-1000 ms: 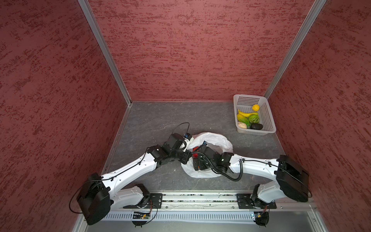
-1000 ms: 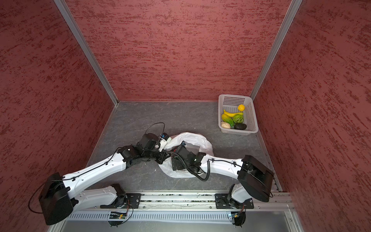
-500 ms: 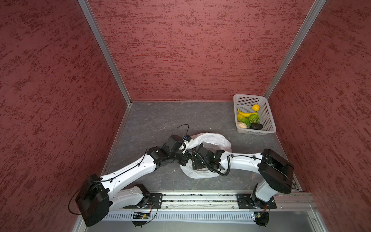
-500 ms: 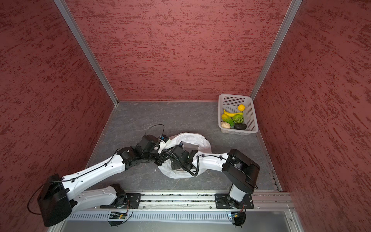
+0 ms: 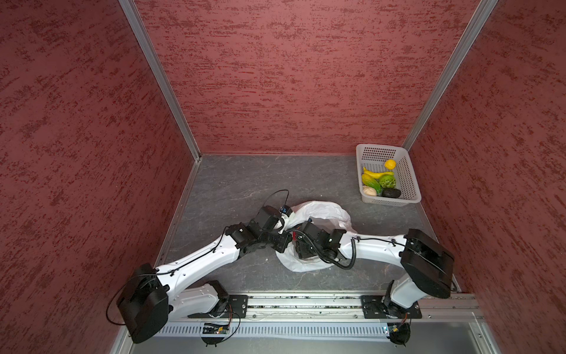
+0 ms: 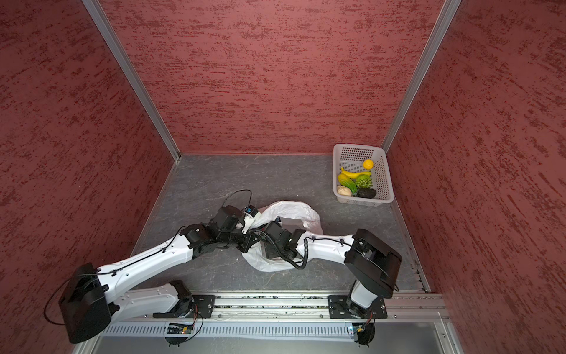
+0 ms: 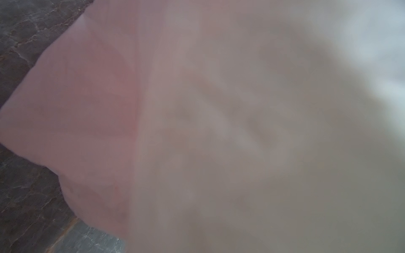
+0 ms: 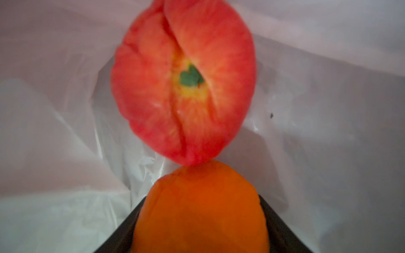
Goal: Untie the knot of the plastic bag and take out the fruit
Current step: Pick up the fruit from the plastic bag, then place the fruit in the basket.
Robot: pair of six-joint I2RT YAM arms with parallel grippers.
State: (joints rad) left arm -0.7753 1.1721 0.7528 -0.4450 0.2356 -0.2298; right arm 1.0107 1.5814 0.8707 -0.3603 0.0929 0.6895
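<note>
Right gripper (image 8: 201, 198) sits inside the plastic bag (image 8: 65, 131). Its dark fingers (image 8: 276, 227) lie against both flanks of the orange (image 8: 200, 219) with no gap showing, so it is grasping that fruit. The red apple (image 8: 184, 83) lies just beyond, touching the orange's far end. In both top views the left gripper (image 5: 286, 219) is clenched at the bag's rim; whether it pinches any film cannot be told.

The table (image 5: 245, 184) is a grey, veined slab. The bag (image 5: 324, 211) lies crumpled on it near the front middle, between the two arms. Rough red-brown walls (image 5: 291, 76) close three sides, with aluminium posts (image 5: 159, 76) in the corners. A metal rail (image 5: 306, 303) along the front carries both arm bases.

A white perforated basket (image 5: 376, 153) stands in the far right corner. It holds the lemon (image 5: 390, 164), banana (image 5: 375, 174), bumpy green fruit (image 5: 387, 181), mango (image 5: 370, 180), pale beige fruit (image 5: 369, 191) and a dark oval piece (image 5: 391, 193).

Blurred pinkish-grey film (image 7: 241, 131) fills nearly all of the left wrist view, leaving only a strip of table at one edge. From above, the right arm's wrist covers the bag's mouth and its own fingers. The right wrist view cuts off the orange and the fingers at the frame edge, and the apple is soft-focused.
</note>
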